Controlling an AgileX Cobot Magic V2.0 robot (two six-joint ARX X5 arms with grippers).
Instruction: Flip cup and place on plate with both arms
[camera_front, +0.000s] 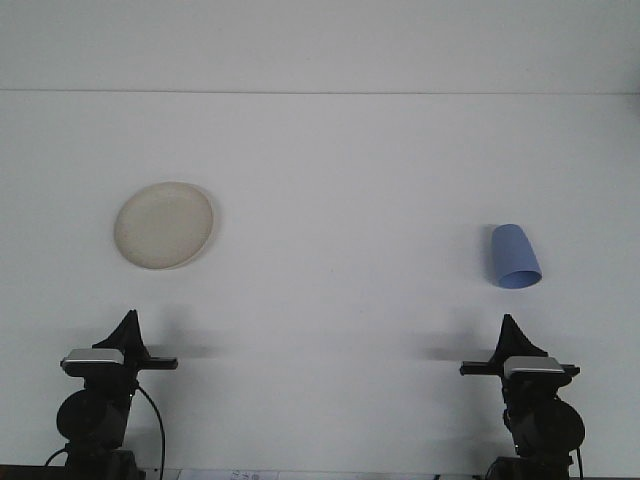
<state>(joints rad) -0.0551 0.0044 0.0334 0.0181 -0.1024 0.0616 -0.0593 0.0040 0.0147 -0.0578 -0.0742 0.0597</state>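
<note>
The blue cup (515, 257) lies at the right of the frame, slightly below mid-height, on the white table (340, 200). It appears to rest on its side or tilted, with the wider mouth end toward the lower edge of the frame and the narrower base end pointing up-frame. The cup sits directly above the right gripper (511, 330) in the picture, near it but apart, with bare table between them. Whether the right gripper's fingers are spread or closed cannot be told from this view. The cream plate (164, 225) lies flat at the left of the frame, well apart from the cup. The left gripper (129, 325) stands below the plate at lower left, not touching it; its finger state likewise cannot be told
</note>
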